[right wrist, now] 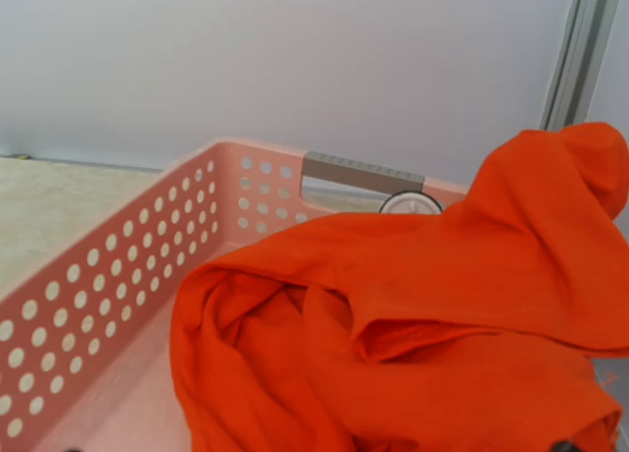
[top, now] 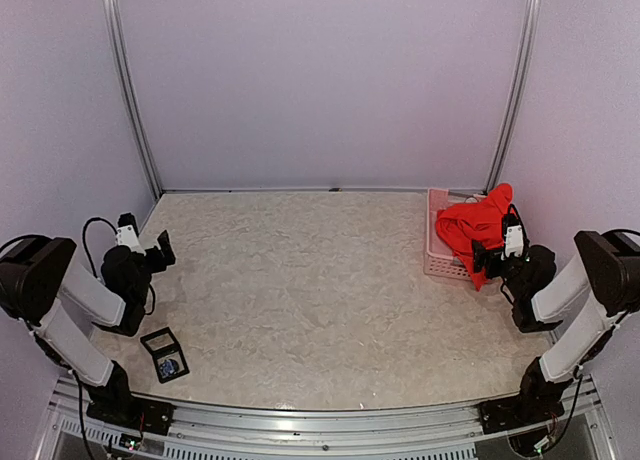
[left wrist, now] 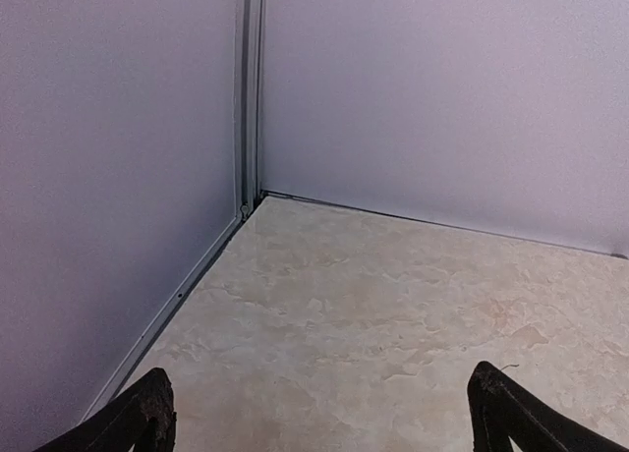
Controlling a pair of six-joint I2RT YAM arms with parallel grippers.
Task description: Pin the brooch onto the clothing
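The red T-shirt (top: pixel 470 225) is bunched up in a pink basket (top: pixel 433 242) at the far right of the table (top: pixel 300 280). One fold peaks up near the back wall. Part of the cloth spills over the basket's near side.

My right gripper (top: pixel 480 263) sits just at that near side, right against the hanging cloth. From above I cannot tell whether its fingers are spread or pinching the cloth. My right wrist camera just shows their tips, spread wide apart. That view is filled with the crumpled T-shirt (right wrist: pixel 413 314) lying against the basket's wall of round holes (right wrist: pixel 108 285), with a gray handle strip (right wrist: pixel 362 171) on the far rim.

My left gripper (top: pixel 163 248) is well apart from all this, at the left edge of the table, raised and aimed toward the far left corner. Its fingers (left wrist: pixel 147 418) are spread wide with nothing between them.

A small black case (top: pixel 165 354) lies open on the table near my left base. Something small and bluish sits inside, too small to make out.
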